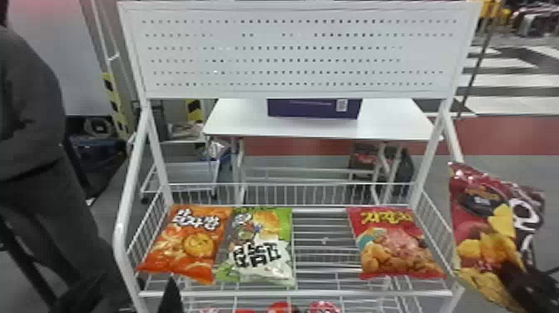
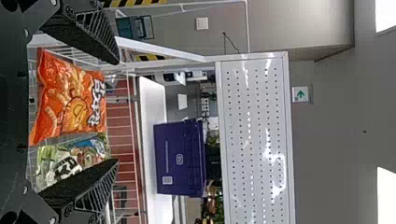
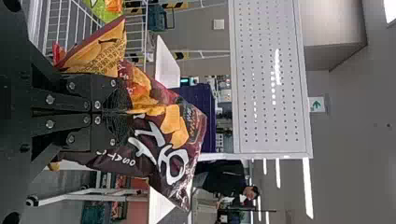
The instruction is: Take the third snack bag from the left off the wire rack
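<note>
A dark red snack bag (image 1: 490,233) with yellow chips printed on it hangs upright in the air just right of the white wire rack (image 1: 137,233), off the shelf. My right gripper (image 1: 526,287) is shut on the bag's lower edge; the right wrist view shows the fingers (image 3: 109,128) pinching the bag (image 3: 163,140). On the shelf lie an orange bag (image 1: 187,243), a green bag (image 1: 258,245) beside it, a bare gap, then a red bag (image 1: 393,243). My left gripper (image 2: 105,109) stands open, low before the rack's front left, facing the orange bag (image 2: 70,100) and the green bag (image 2: 70,158).
A white pegboard panel (image 1: 297,50) tops the rack. Behind it stands a white table (image 1: 387,120) with a dark blue box (image 1: 314,107). A person in dark grey (image 1: 33,137) stands at the left beside the rack. More snacks show on a lower shelf (image 1: 291,308).
</note>
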Controlling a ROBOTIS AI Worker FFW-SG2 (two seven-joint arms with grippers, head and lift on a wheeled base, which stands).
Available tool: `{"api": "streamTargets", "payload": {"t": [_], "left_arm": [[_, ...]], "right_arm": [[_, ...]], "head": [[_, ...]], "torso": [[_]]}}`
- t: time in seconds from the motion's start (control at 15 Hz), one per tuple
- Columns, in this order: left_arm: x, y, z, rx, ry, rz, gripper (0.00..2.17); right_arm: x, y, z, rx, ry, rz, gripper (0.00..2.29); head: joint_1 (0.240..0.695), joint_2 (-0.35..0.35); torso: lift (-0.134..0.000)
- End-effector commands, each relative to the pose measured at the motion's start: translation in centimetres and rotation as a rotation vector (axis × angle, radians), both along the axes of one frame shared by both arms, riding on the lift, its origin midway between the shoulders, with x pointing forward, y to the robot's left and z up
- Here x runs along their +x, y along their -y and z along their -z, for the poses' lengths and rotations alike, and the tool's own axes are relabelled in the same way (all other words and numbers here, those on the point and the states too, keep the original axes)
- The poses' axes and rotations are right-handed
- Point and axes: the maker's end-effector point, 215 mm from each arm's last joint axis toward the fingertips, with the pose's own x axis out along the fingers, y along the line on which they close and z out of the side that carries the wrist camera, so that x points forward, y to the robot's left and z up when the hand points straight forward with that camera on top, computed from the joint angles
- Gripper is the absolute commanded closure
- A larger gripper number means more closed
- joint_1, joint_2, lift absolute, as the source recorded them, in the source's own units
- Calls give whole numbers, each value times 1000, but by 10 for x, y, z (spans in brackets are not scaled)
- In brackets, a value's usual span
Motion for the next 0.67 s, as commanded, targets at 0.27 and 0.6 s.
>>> {"api": "streamTargets", "payload": {"t": [0.27,0.6], "left_arm": [[-1,-3,-3,5,5,-4,147],[0,-3,-3,6,7,-2,147]], "right_arm": [[-2,-1,-3,8,12,2,2243],[-1,0,-3,6,12,1,2243]], "head": [[499,0],[499,0]], "torso": [[0],[0]]}}
